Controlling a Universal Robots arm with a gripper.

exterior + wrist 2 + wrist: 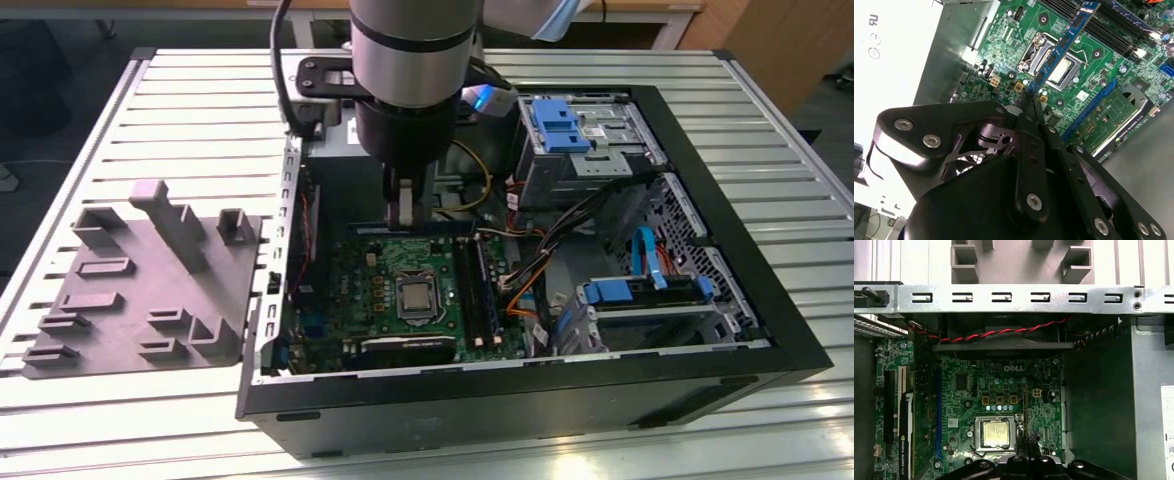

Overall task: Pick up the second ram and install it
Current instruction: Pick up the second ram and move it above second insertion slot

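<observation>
Bright overhead light. Glare on ribbed silver metal table; blown-out white panel in second wrist view; dim inside black computer case.

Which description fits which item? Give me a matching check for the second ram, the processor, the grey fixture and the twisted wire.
Things:
1 second ram
2 processor
3 grey fixture
4 twisted wire

Descriptions:
A on the table, outside the case
B red and black
C clamped in the tool, over the motherboard
D silver, in its socket

Pairs: 1-C; 2-D; 3-A; 4-B
</observation>
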